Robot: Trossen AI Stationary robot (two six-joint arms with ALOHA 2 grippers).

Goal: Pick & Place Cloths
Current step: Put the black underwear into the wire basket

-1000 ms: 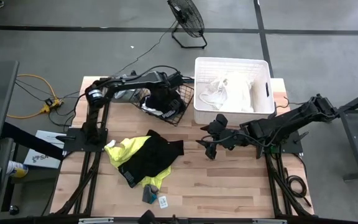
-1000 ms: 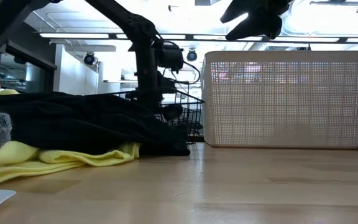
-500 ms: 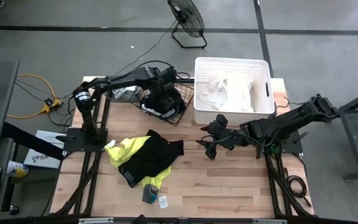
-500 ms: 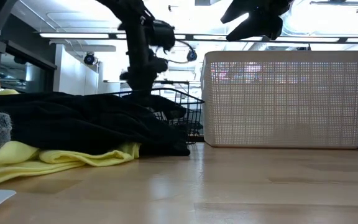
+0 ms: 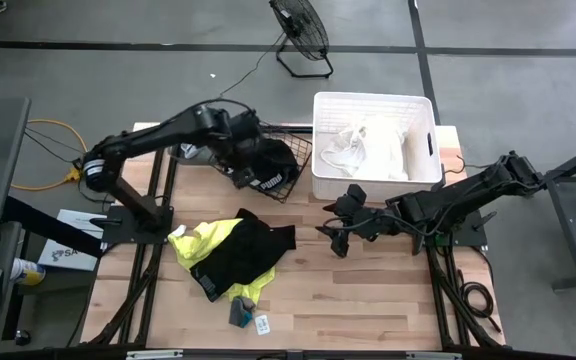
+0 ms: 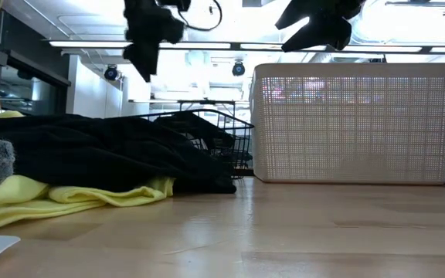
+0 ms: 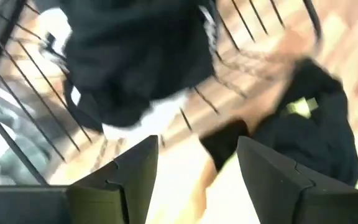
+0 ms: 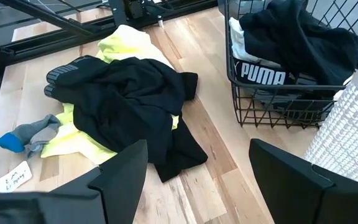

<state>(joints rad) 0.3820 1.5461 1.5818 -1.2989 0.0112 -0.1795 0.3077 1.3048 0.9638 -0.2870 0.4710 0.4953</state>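
Since a second earlier, left hand [image 5: 230, 168] lifted out of the wire basket [image 5: 293, 160], fingers spread and empty, black clothes [image 5: 268, 165] left inside. Pile of clothes [image 5: 230, 250] still on the tabletop [image 5: 368, 290]; likely next. Right hand [image 5: 343, 225] spread, waiting above the tabletop.

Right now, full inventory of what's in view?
Wire basket: 1, black, table's far side, holds black cloths, one lettered white.
Tub: 1, white plastic, right of basket, holds white cloths.
Cloth pile: black over neon yellow, table's left-centre.
Sock: 1, grey with blue toe, beside pile.
Paper tag: 1, near edge.
Fan: 1, black, on floor.
Left end effector: open, above basket.
Right end effector: open, mid-table.
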